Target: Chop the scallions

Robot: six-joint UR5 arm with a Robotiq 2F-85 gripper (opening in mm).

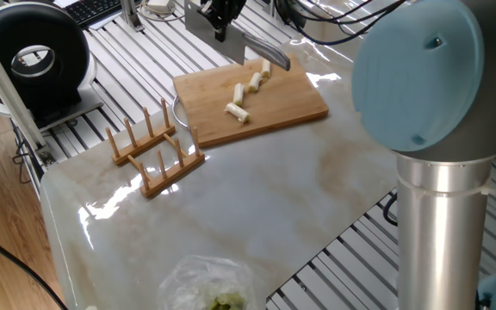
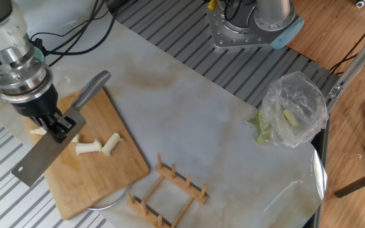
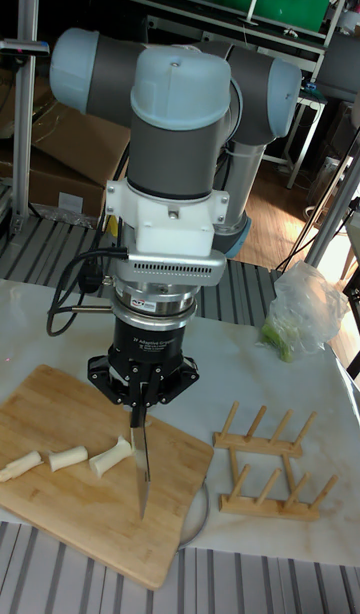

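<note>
On cutting board (image 2: 100, 174), four scallions (image 2: 88, 148) pieces, one cleaver (image 2: 46, 155) in jaws

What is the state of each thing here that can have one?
Scallions: cut into short pieces, lying on the board.
Cleaver: held in the gripper, raised above the board.
Gripper: jaws shut on the cleaver.
Board: flat on the table.
Rack: empty.
Bag: holds greens.

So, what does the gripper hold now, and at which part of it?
The gripper holds a cleaver, clamped at the top of the blade a little way from the handle; the blade hangs over the cutting board.
</note>
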